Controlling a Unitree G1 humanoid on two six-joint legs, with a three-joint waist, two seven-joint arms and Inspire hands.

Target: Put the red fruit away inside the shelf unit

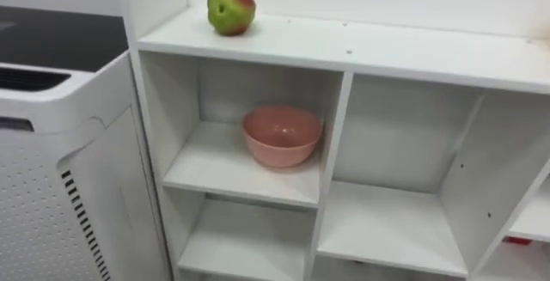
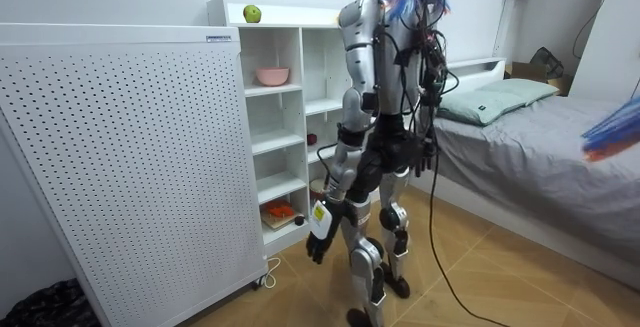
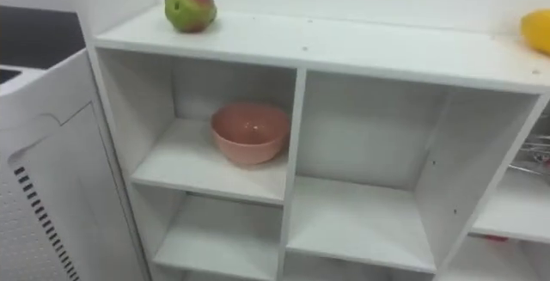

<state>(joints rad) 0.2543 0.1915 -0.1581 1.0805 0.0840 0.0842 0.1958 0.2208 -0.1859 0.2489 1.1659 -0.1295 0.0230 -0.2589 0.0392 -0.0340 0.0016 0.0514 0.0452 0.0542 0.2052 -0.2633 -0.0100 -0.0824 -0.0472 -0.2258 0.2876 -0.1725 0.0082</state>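
Apple: a round green apple (image 1: 230, 9) with a red blush sits on the top board of the white closet (image 1: 404, 53), at its left end, close to the back wall.
Second fruit: a yellow fruit (image 3: 536, 30) shows at the right edge of that same top board, well apart from the apple; too little of it is in view to name it.
Bowl: a pink bowl (image 1: 281, 135), smooth and matte, stands upright in the upper left compartment, straight below the apple, and looks empty.
Lower shelf: in the room view something orange (image 2: 280, 210) lies on a low shelf; what it is I cannot tell.
Robot: it stands upright facing the closet, with a white perforated cabinet (image 2: 130, 157) on its left side.
Left hand: the left hand (image 2: 318, 239) hangs low beside the thigh, holding nothing, fingers loosely straight.
Right hand: behind the body, state not readable.
Key relation: the apple lies high and forward-left of the hanging left hand, so the left arm looks the nearer one.
Shape note: the apple is nearly a ball, with no long axis to line up on.
Stage: fruit on the top board and a bare bowl fit fruit waiting to go in, or fruit placed there.
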